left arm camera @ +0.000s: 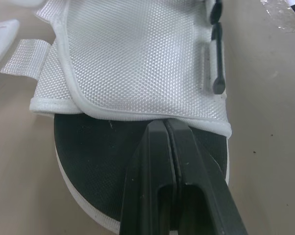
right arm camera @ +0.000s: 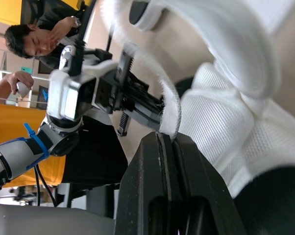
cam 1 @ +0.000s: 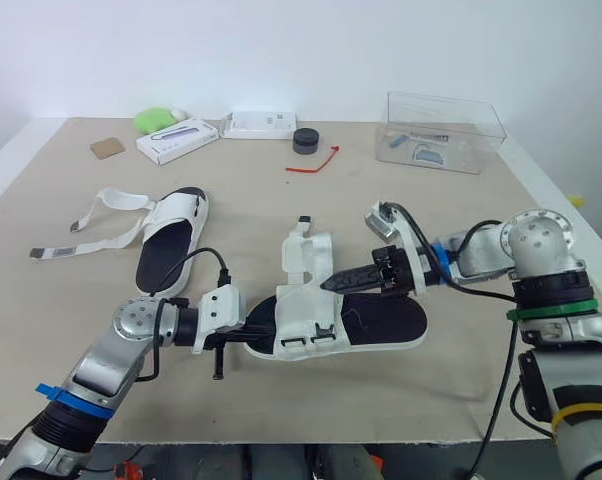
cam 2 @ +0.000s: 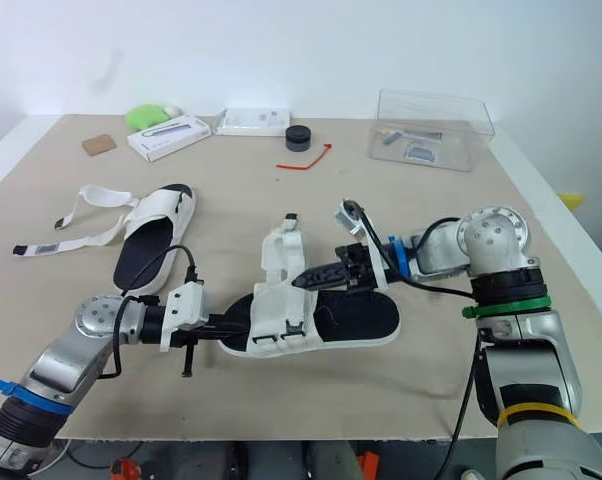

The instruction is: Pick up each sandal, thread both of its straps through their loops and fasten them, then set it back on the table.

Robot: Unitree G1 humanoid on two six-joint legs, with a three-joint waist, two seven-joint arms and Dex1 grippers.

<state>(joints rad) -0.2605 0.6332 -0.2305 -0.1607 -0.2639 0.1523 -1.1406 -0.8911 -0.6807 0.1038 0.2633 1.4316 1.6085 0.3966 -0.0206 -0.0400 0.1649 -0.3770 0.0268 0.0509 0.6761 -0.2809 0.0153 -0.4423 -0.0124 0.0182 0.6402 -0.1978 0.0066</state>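
the right gripper [right arm camera: 167, 137] is clenched on the edge of a fuzzy white strap [right arm camera: 171, 105], which comes out from between its closed fingers. in the head views its tips sit just beside the raised white flap of the near sandal [cam 1: 381, 325], over the middle of the footbed. the left gripper [left arm camera: 164, 125] is also closed, fingers pressed together with nothing visible between them. its tips lie on the black footbed at the sandal's left end, touching the hem of the white upper, so it seems to be pinning the shoe rather than gripping it. the near sandal lies flat on the table [cam 1: 441, 395], close to the near edge, between the two arms. the far sandal [cam 1: 171, 245] lies to the far left with its straps trailing loose, not yet fastened.

the step in hand looks like feeding this strap to its loop [left arm camera: 217, 73], a black plastic one on the upper's outer side. to do it well, grip near the strap's free end so it stays stiff and line it up flat with the slot, not twisted. bear down with the left gripper so the shoe doesn't slide. pull along the strap, not upward, or the sandal may tip.
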